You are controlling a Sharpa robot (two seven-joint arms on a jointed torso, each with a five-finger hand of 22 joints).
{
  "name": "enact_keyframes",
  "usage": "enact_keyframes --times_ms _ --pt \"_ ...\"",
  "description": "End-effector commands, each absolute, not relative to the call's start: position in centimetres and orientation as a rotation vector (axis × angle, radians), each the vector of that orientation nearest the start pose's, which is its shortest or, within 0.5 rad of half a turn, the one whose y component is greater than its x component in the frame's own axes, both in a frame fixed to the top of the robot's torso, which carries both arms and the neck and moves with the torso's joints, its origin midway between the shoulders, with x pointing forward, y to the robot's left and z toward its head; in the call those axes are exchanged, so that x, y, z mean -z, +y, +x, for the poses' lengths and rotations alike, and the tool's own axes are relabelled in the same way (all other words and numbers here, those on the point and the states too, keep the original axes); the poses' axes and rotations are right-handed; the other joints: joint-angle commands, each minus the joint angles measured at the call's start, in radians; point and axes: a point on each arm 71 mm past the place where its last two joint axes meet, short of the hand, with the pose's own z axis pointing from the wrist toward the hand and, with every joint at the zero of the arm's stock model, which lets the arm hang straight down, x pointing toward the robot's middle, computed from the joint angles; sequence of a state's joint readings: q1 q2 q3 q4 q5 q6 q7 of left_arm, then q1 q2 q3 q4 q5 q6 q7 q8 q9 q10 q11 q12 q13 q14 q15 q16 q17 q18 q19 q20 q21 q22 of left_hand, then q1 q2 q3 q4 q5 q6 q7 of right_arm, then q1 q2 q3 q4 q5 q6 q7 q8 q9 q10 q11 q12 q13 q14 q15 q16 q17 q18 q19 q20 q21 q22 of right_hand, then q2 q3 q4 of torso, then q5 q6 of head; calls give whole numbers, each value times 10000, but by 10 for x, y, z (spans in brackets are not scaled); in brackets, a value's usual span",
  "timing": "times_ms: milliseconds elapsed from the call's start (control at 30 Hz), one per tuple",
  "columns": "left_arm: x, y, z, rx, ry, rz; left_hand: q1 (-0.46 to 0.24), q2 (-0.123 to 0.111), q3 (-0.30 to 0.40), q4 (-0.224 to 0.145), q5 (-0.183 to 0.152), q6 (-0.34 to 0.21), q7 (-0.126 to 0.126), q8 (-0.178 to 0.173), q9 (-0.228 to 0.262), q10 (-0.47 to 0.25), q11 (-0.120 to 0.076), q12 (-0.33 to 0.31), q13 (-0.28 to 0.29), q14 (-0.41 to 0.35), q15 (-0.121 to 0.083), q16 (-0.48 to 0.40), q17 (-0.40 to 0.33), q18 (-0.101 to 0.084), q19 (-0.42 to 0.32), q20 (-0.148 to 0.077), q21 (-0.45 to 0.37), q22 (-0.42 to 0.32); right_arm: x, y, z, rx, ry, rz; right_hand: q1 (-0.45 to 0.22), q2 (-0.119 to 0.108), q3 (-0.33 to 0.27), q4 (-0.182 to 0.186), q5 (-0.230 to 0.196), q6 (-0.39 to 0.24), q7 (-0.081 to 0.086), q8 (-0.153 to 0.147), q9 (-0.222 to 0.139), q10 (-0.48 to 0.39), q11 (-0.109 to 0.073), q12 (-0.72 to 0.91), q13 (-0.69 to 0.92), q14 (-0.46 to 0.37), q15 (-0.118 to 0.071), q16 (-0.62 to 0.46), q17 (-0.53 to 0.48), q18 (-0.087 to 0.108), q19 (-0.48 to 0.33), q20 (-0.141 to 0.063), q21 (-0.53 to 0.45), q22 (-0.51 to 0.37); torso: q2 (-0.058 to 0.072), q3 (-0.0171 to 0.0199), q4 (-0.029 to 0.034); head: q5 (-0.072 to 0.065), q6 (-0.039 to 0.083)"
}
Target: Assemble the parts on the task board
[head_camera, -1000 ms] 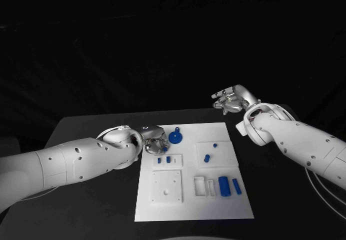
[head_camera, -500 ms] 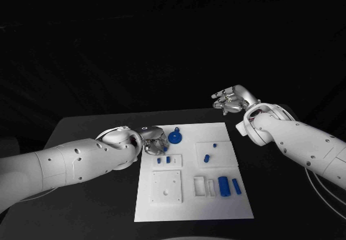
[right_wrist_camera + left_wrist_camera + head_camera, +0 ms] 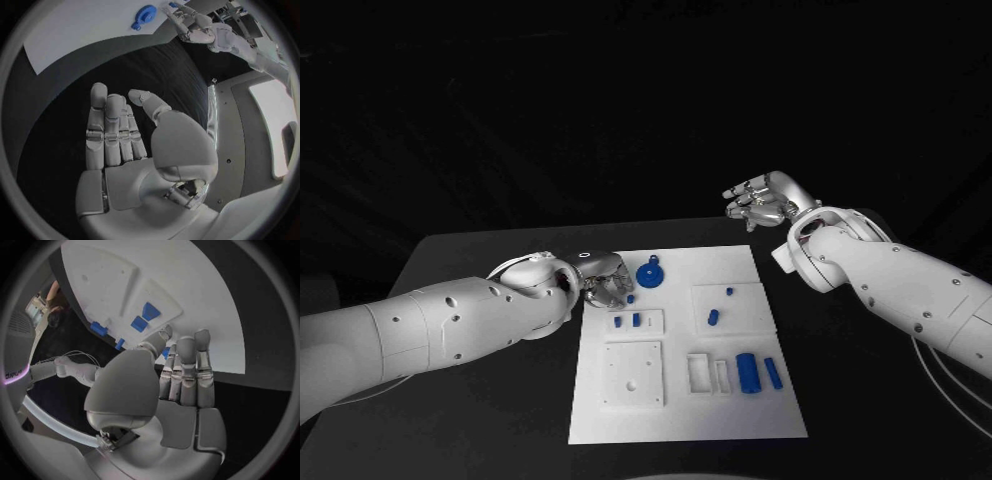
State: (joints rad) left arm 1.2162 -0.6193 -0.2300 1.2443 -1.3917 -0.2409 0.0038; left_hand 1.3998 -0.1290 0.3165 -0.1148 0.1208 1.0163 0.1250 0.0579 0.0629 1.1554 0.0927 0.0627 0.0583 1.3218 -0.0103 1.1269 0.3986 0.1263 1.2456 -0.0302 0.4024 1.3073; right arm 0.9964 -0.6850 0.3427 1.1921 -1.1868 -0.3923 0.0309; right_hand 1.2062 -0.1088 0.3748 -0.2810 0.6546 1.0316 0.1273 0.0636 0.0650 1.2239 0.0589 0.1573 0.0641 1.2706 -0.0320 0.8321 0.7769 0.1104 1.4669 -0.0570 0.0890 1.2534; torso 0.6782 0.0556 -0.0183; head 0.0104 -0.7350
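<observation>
The white board lies in the middle of the black table, with small blue parts spread over it. A round blue disc with a small tab sits near the board's far edge, and just left of it the left hand hangs over the board's far left corner. Seen from the left wrist, that hand's fingers lie straight and side by side, reaching toward a small blue piece at their tips; whether they touch or pinch it cannot be told. Nearer the robot, two short blue pegs stand in a raised white block, and two more blue pieces sit on a raised square to the right. At the board's right side lie a thick blue cylinder and a thinner blue bar, just beside each other. The right hand is raised beyond the table's far right corner, well apart from the board, fingers extended and holding nothing.
</observation>
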Motion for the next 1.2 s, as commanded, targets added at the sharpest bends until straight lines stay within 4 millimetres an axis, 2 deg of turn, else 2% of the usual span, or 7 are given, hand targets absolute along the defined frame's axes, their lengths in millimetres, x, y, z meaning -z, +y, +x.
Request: enact_keyframes --times_ms 33,300,400,600,833,1200 --pt "259 167 505 6518 18498 2922 147 18 37 -12 -7 -22 -32 52 -4 -77 -15 -32 2 -29 41 -44 -15 95 39 56 -39 161 184 -241 546 -8053 15035 3733 -90 13 98 10 -44 59 77 -13 2 -1 71 -163 -9 49 41 91 22 491 345 58 102 30 3 -5 -9 -1 11" --pt "258 173 503 6746 18533 2805 216 -19 255 -217 273 71 -42 57 -3 -91 -1 -33 1 -49 41 -33 -22 128 -8 52 40 224 187 -240 539 -8120 15402 3495 -114 -22 197 9 -78 75 85 -10 3 5 112 -463 -10 57 62 178 40 538 343 81 224 69 -2 -2 0 3 38" --pt "257 173 502 6972 18416 2777 154 -33 422 -358 325 158 -131 48 -6 -59 -58 -33 1 -36 -20 -1 -16 110 -64 6 209 228 188 -239 538 -8133 15460 3451 -112 -25 205 9 -88 76 84 -11 3 7 113 -481 -12 57 61 182 38 544 345 83 234 69 -4 -2 0 1 52" --pt "254 170 500 7324 18186 2773 104 -46 433 -413 315 121 -162 47 -6 -21 -66 -29 2 -29 -29 2 -16 91 -103 -8 299 217 189 -239 536 -8137 15507 3427 -116 -38 232 13 -85 73 85 -11 3 26 116 -530 -10 59 64 200 33 556 338 89 267 73 3 -4 0 9 62" --pt "251 168 498 7652 17927 2814 49 -53 244 -371 234 363 6 57 -2 327 -132 7 8 -2 -70 29 -2 50 -80 -39 300 189 190 -239 536 -8123 15549 3436 -115 -39 234 12 -69 72 87 -13 2 29 118 -544 -11 54 64 204 30 558 336 90 275 66 1 -2 1 9 50" --pt "251 164 495 7834 17886 2995 66 13 174 -401 287 546 -66 46 -6 239 -140 -1 9 -27 -94 42 20 -13 -102 -89 321 201 193 -239 535 -8118 15598 3461 -115 -39 234 12 -69 72 87 -13 2 29 118 -544 -11 54 64 204 30 558 336 90 275 66 3 1 0 21 52"
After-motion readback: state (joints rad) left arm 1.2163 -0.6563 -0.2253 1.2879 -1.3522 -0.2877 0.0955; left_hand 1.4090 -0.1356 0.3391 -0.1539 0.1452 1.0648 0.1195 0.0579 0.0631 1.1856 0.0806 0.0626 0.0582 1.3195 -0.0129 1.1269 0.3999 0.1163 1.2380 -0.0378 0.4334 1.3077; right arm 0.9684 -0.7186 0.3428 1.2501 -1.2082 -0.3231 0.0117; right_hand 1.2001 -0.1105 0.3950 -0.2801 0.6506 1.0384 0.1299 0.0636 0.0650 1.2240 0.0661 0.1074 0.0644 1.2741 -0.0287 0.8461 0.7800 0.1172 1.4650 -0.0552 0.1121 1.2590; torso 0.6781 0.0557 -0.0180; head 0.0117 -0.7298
